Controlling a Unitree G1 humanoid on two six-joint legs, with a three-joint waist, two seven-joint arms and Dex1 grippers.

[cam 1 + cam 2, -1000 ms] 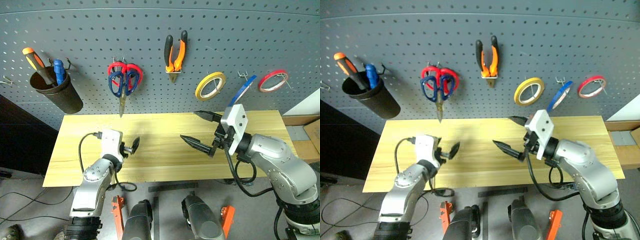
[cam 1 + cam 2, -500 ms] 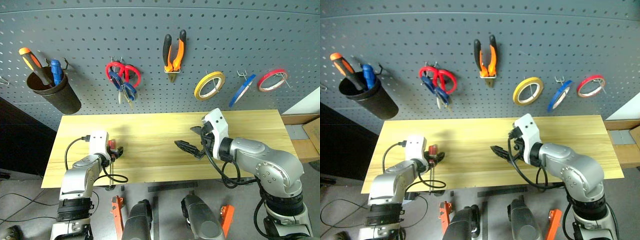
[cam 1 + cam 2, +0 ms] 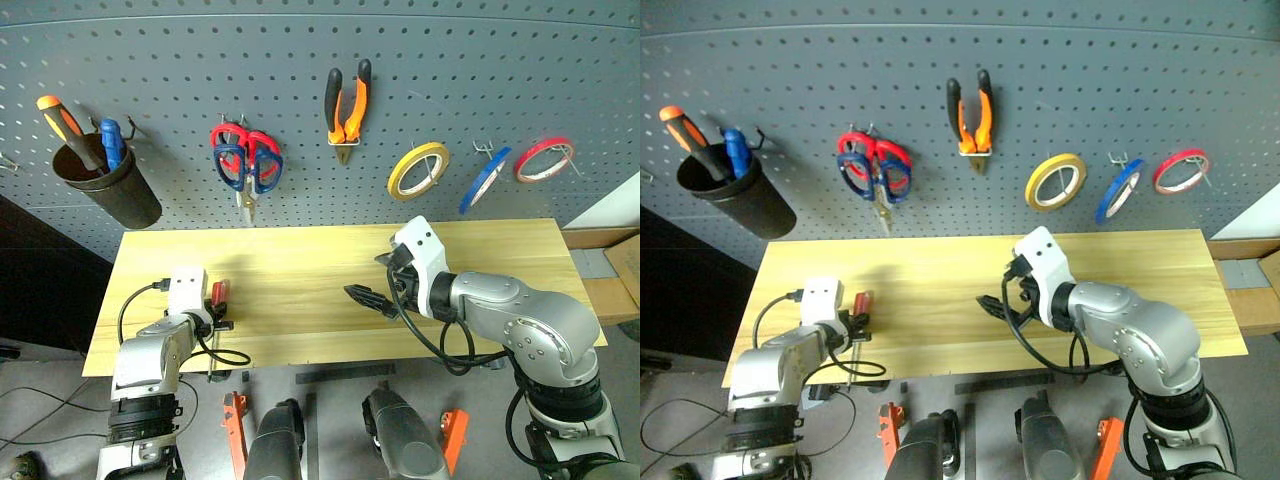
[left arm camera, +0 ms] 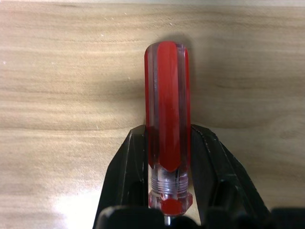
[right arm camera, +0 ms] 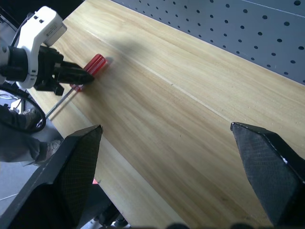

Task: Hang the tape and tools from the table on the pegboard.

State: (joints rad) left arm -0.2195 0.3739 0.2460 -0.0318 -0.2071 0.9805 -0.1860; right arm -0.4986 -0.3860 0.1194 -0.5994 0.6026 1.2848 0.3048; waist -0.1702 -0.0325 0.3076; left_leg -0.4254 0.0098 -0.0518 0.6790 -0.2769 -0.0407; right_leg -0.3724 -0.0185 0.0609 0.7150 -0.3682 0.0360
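Red-handled screwdriver (image 3: 217,295): near left end of table (image 3: 300,270), handle end pointing toward pegboard (image 3: 300,80), shaft running back over the front edge; long axis crosswise to the table. Left gripper (image 4: 167,157): closed on the handle's lower end, a finger on each side. Right gripper (image 5: 167,157): fingers spread wide, holding nothing, above table centre
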